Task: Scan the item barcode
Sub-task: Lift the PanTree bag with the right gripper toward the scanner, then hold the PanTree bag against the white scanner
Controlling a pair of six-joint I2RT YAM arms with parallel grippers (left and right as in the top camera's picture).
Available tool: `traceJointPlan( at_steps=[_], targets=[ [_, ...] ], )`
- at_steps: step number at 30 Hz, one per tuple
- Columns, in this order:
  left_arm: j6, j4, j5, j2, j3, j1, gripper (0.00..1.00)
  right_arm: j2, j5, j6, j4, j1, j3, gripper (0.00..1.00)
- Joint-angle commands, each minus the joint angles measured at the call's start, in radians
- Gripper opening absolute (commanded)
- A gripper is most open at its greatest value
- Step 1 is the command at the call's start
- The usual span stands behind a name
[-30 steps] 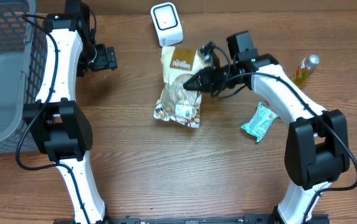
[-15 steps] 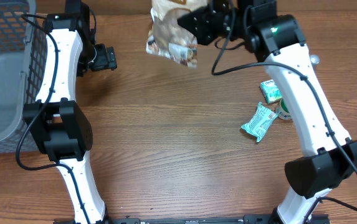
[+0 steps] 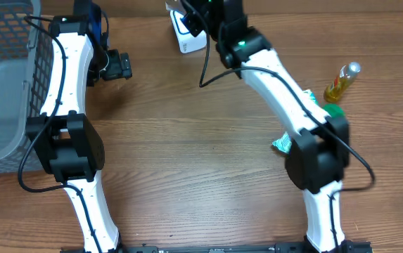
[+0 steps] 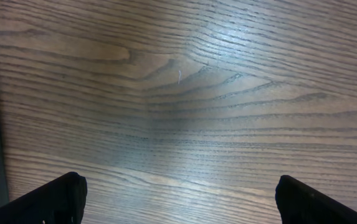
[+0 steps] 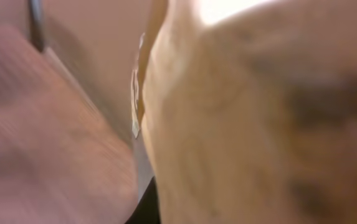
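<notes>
A tan snack bag [image 5: 259, 124] fills the right wrist view, blurred and close to the lens, and my right gripper [image 3: 200, 13] is shut on it. One dark finger [image 5: 146, 208] shows at the bag's lower edge. Overhead, that gripper is at the table's far edge, directly over the white barcode scanner [image 3: 186, 39], and arm and frame edge hide almost all of the bag. My left gripper [image 3: 120, 65] hovers open at the far left. In its wrist view it [image 4: 184, 202] holds nothing, with bare wood between the fingertips [image 4: 60, 199].
A grey wire basket [image 3: 4, 84] stands at the left edge. A yellow bottle [image 3: 342, 81], a green item [image 3: 331, 110] and a teal packet [image 3: 283, 144] lie at the right, partly behind the right arm.
The right arm has lifted the snack bag off the table and swung it back and left, over the scanner. The left arm has not moved.
</notes>
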Motion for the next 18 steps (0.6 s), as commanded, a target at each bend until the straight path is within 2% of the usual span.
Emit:
traceJointPlan(
  at_steps=[1, 6, 9, 18],
  targets=[
    [-0.003, 0.001, -0.01, -0.001, 0.017, -0.002, 1.0, 0.1, 0.121, -0.047, 0.158, -0.005, 0.013, 0.04],
    [-0.003, 0.0, -0.01, -0.001, 0.017, -0.002, 0.99, 0.199, 0.277, -0.098, 0.361, -0.005, 0.013, 0.04],
    [-0.003, 0.0, -0.01, -0.001, 0.017, -0.002, 0.99, 0.229, 0.283, -0.098, 0.424, -0.005, 0.013, 0.04],
    [-0.003, 0.001, -0.01, -0.001, 0.017, -0.002, 0.99, 0.25, 0.289, -0.086, 0.426, 0.001, 0.011, 0.04]
  ],
)
